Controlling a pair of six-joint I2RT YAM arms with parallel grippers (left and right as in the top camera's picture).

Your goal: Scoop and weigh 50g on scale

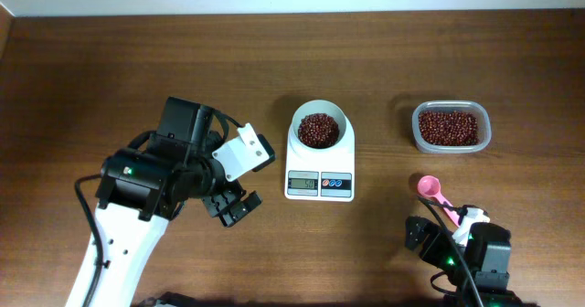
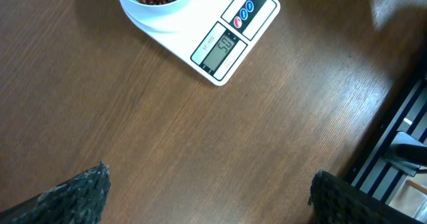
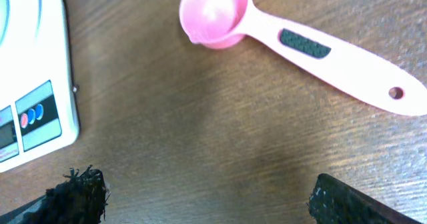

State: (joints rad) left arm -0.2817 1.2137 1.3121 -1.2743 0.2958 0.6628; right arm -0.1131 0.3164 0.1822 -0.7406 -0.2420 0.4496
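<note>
The white scale (image 1: 319, 184) sits mid-table with a round white bowl (image 1: 319, 129) on it, and dark red-brown beans (image 1: 318, 130) fill the bowl. My left gripper (image 1: 230, 206) hovers to the left of the scale, open and empty. In the left wrist view the scale (image 2: 230, 41) and its lit display lie ahead of the wide-apart left gripper (image 2: 208, 184). My right gripper (image 1: 446, 229) is at the near right, open and empty, just in front of the pink spoon (image 1: 437, 195). In the right wrist view the empty spoon (image 3: 293, 41) lies on the wood beyond the right gripper (image 3: 203, 187).
A clear rectangular tub (image 1: 450, 127) with more beans stands at the back right. The scale's corner (image 3: 33, 117) shows left of the right gripper. Dark frame parts (image 2: 400, 151) lie past the table's edge in the left wrist view.
</note>
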